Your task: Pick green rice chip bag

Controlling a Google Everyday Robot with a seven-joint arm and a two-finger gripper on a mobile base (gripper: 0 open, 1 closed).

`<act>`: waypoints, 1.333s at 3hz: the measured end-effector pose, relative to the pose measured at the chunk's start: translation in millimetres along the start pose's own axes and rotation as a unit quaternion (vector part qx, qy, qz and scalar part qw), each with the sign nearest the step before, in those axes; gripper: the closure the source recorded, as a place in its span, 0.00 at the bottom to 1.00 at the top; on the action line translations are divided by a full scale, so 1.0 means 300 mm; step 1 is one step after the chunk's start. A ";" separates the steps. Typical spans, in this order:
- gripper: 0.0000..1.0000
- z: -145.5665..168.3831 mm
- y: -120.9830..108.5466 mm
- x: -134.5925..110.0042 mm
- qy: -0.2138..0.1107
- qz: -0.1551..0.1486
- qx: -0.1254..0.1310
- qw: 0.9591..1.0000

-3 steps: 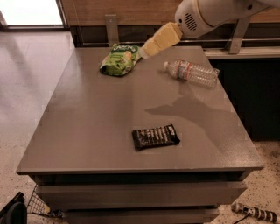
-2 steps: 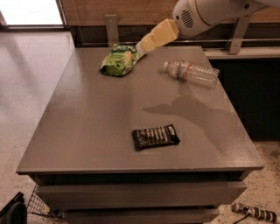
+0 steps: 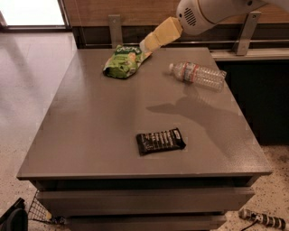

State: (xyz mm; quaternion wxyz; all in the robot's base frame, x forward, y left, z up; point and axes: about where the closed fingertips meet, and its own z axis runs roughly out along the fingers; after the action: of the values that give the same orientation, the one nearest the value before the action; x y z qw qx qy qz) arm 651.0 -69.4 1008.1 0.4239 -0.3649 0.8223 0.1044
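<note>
Cream-coloured gripper (image 3: 148,43) is above and to the right of the green rice chip bag (image 3: 123,61), which lies on the far side of the grey table (image 3: 86,131). I cannot tell if it is open or closed. A clear water bottle (image 3: 199,75) lies to the right.

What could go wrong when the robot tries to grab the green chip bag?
The gripper still has to come down to the green rice chip bag, so it might shove the bag across the table instead of gripping. The water bottle lying nearby could roll if the arm bumps it.
</note>
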 end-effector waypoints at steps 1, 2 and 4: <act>0.00 0.210 -0.109 -0.039 0.058 0.068 0.021 0.996; 0.00 0.340 -0.147 -0.068 0.083 0.105 0.026 0.991; 0.00 0.624 -0.065 -0.069 0.080 0.195 -0.035 0.977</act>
State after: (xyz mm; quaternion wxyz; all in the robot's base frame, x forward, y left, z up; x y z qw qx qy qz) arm 788.5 17.3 911.1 0.3155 -0.2197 0.9046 0.1840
